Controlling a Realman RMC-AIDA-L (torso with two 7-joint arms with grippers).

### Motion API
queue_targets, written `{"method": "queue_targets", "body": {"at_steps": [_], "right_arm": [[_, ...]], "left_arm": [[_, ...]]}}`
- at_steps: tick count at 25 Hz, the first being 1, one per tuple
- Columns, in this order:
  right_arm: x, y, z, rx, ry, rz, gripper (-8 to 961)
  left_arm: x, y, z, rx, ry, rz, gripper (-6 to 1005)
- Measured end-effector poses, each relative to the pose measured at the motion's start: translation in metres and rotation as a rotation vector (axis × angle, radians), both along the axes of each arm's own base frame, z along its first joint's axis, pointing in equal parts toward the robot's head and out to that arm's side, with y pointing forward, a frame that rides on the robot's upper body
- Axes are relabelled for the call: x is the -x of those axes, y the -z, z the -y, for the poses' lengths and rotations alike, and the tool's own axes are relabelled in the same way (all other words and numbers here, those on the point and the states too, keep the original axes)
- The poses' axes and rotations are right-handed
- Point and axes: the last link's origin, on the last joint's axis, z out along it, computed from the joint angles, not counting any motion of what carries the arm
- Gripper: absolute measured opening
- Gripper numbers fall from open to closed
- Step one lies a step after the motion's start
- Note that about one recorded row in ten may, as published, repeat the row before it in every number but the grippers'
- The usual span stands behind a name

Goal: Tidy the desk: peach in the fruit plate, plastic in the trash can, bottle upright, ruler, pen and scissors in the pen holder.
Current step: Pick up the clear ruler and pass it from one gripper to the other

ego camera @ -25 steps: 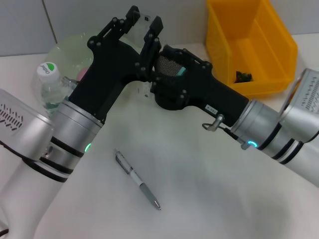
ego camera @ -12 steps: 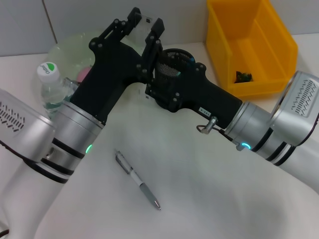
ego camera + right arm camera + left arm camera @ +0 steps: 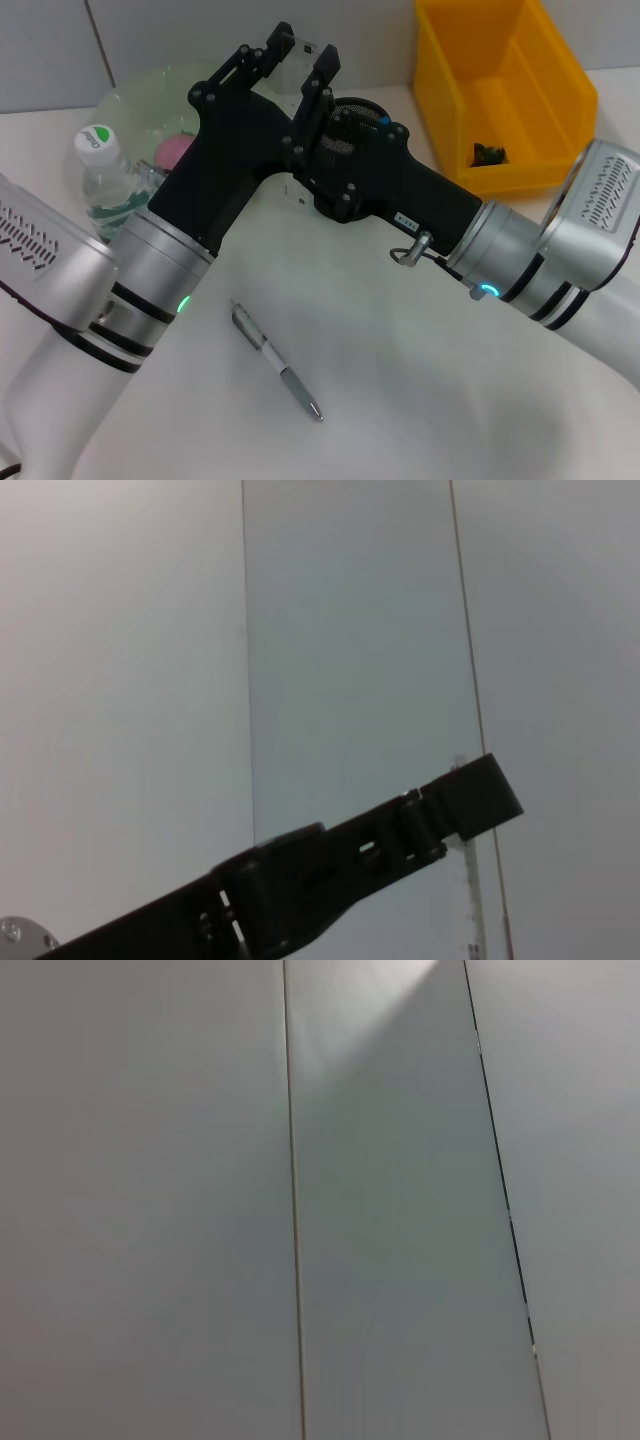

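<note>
My left gripper (image 3: 301,52) is raised at the back of the desk, shut on a clear ruler (image 3: 300,44) that stands between its fingers. The right wrist view shows the ruler's marked edge (image 3: 467,890) beside a black left finger (image 3: 440,815). The black mesh pen holder (image 3: 352,128) sits just right of that gripper. My right gripper is raised above the holder, at the ruler's lower part. A silver pen (image 3: 276,360) lies on the desk in front. The bottle (image 3: 102,172) stands upright at the left. A pink peach (image 3: 174,149) rests in the green fruit plate (image 3: 140,92). Scissors are out of view.
The yellow trash can (image 3: 500,95) stands at the back right with a small dark scrap (image 3: 488,153) inside. Both arms cross the middle of the desk. The left wrist view shows only the grey panelled wall (image 3: 300,1210).
My left gripper has shifted a little to the right with the ruler. The right arm has moved slightly left, uncovering more of the pen holder's rim. The pen has stayed put.
</note>
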Motion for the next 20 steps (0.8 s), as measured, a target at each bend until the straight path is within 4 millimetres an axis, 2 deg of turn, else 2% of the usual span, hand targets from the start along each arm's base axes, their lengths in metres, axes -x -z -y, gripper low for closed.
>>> {"method": "queue_targets", "body": {"at_steps": [7, 13, 20], "right_arm": [[0.0027, 0.0004, -0.0001, 0.003, -0.007, -0.006, 366], [0.0031, -0.0004, -0.001, -0.004, -0.004, -0.01, 305], [0.0033, -0.0005, -0.0008, -0.021, -0.012, -0.002, 173]], "left_arm": [[0.0006, 0.0003, 0.0001, 0.001, -0.001, -0.002, 422], [0.0013, 0.0007, 0.0007, 0.002, -0.002, -0.004, 424], [0.0018, 0.0007, 0.0009, 0.003, -0.004, -0.004, 425]]}}
